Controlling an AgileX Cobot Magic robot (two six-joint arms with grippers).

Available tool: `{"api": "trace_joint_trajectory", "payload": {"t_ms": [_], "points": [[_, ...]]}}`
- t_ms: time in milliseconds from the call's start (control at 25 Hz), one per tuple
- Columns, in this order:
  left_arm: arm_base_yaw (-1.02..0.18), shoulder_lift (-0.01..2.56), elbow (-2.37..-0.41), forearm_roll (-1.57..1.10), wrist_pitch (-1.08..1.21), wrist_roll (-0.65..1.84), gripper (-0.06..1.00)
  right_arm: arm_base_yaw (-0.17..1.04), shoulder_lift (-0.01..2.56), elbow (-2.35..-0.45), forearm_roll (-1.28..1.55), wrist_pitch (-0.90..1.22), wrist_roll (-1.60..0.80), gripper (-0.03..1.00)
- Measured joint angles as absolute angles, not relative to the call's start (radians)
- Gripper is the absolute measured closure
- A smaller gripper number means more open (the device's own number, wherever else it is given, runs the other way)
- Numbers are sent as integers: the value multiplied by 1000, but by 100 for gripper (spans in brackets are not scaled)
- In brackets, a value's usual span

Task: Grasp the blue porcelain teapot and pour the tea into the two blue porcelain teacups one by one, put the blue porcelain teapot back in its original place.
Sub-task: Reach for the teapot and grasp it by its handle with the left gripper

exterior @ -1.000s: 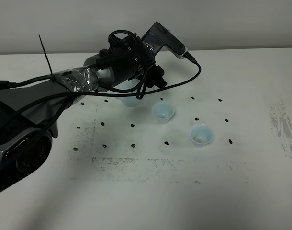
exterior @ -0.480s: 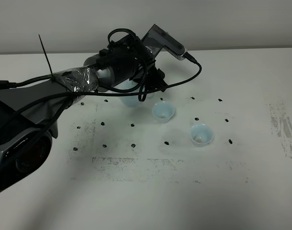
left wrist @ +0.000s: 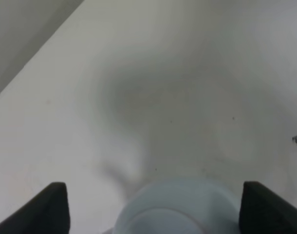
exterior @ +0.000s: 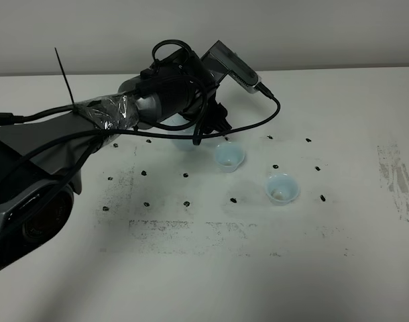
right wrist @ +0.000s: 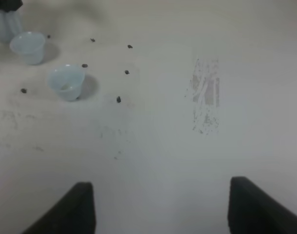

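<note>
The left gripper (left wrist: 156,189), jaws open like the right gripper's (right wrist: 163,185), should probably centre over the pale-blue glossy porcelain teapot (left wrist: 177,214) before closing.

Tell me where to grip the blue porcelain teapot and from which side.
Probably the round body, from the left arm's side: the blue porcelain teapot sits off-centre between the left end effector's open fingers. Its handle is hidden.

Counted: one blue porcelain teapot (left wrist: 177,210) — two blue porcelain teacups (exterior: 228,156) (exterior: 282,188) — and one arm (exterior: 124,111) in the high view.
</note>
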State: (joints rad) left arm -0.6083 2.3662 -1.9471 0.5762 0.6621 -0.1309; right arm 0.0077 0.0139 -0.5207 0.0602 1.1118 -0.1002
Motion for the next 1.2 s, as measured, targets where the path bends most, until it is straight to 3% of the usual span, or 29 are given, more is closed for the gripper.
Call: {"api": "trace_joint_trajectory", "payload": {"t_ms": [600,1200], "points": [[-643,2367,-1947,538,566,25,26,8,14,-521,60,1112,-100,41],[-654,2367,-1947,530,761,-14,26,8,14,-521,60,1112,-100,41]]}}
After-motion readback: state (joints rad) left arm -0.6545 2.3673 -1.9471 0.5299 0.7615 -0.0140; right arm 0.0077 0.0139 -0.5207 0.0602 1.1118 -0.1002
